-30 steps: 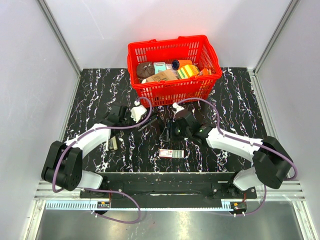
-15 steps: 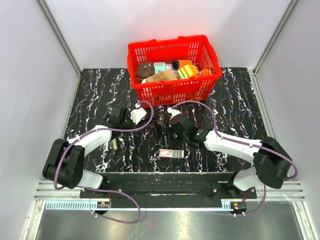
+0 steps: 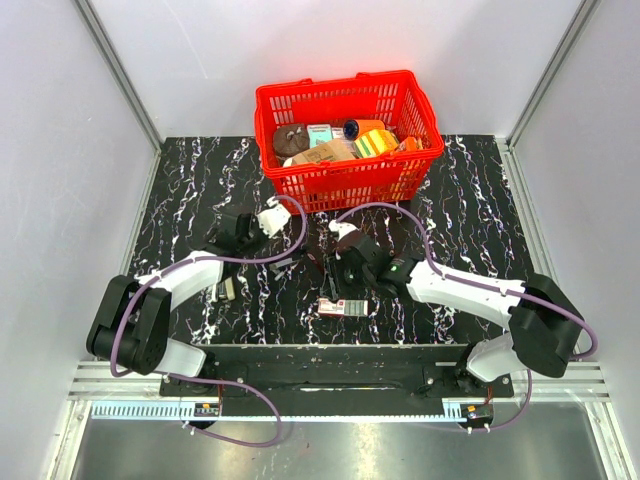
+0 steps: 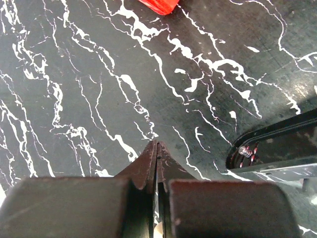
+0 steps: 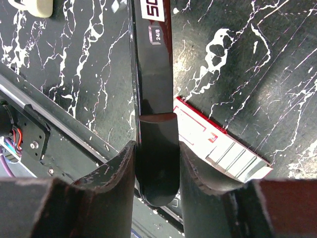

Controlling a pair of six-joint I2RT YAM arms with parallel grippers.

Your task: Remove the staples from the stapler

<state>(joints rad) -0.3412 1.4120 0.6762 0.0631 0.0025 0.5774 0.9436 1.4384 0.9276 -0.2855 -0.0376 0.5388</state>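
Glossy black stapler (image 5: pixel 151 74), 24/8 printed on top, clamped in right gripper (image 5: pixel 156 151) beside staple box (image 5: pixel 218 148); left gripper (image 4: pixel 157 148) pinched together, empty.

Right claw (image 5: pixel 156 154) gripping black stapler (image 5: pixel 151 74), red-white box (image 5: pixel 218 144) beneath, perhaps staples

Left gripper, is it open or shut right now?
Shut. In the left wrist view the left gripper has its fingertips pressed together, with nothing visible between the tips.

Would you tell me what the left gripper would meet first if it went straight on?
Likely bare table, then the basket further on; depth is unclear. The stapler is held off to one side.
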